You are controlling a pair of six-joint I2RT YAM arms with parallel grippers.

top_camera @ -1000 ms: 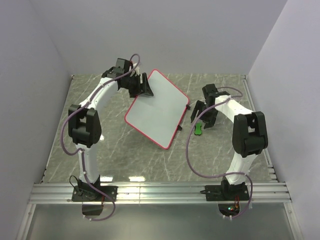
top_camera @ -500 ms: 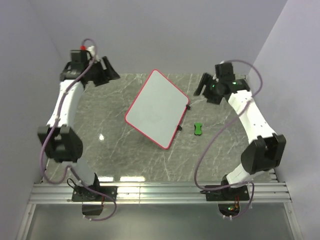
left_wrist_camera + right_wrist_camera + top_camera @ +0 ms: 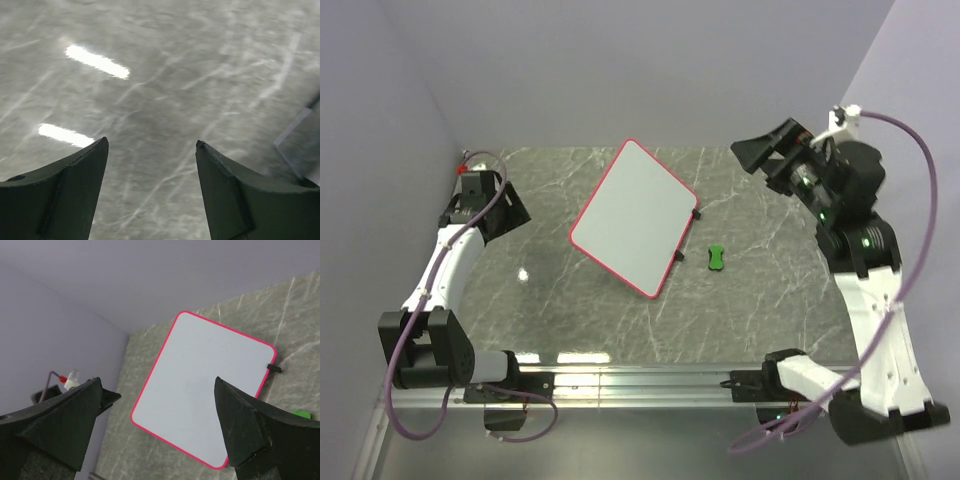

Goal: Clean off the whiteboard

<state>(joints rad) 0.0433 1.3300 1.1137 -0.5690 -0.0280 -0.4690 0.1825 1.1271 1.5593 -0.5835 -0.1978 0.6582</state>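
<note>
Left gripper (image 3: pixel 150 145) and right gripper (image 3: pixel 157 382), both wide open and empty, have withdrawn; the flat red-rimmed whiteboard (image 3: pixel 635 215) looks clean, so the erasing is likely finished.

You have one whiteboard (image 3: pixel 633 217), two feet (image 3: pixel 697 214) showing on it; one eraser (image 3: pixel 717 258); one table (image 3: pixel 760 300); two arms, left arm (image 3: pixel 445 270) and right arm (image 3: pixel 875 300); two grippers, left gripper (image 3: pixel 150 144) and right gripper (image 3: pixel 157 380).
</note>
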